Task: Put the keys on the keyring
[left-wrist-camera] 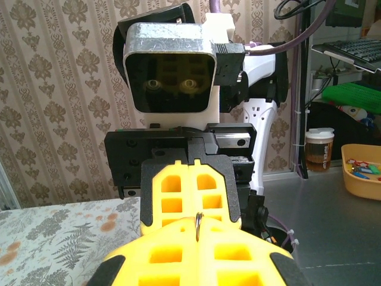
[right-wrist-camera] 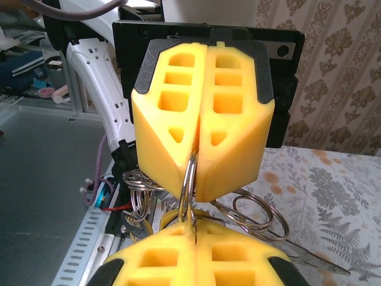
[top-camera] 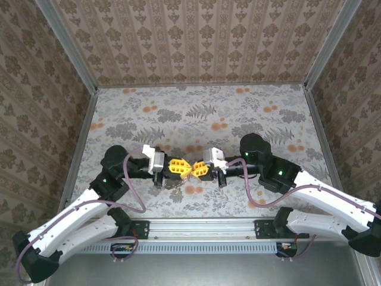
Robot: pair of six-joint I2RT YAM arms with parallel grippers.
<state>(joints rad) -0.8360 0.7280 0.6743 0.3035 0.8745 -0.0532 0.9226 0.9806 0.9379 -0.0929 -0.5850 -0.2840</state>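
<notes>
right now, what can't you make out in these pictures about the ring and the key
key: top view, too small to pick out in the dark bundle under the left tool.
ring: right wrist view, top and bottom hidden in yellow pads.
spare rings: right wrist view, partly behind the left tool.

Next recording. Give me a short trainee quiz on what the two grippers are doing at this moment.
1. True or false: the left gripper has its jaws wide open.
2. What do it and the right gripper pinch between them? A) a metal ring B) a mauve cable C) a yellow-headed key
3. Fill in: the grippers meet tip to tip above a ______-patterned table.
Key: 1 false, both sets of jaws are shut; 2 A; 3 floral.
</notes>
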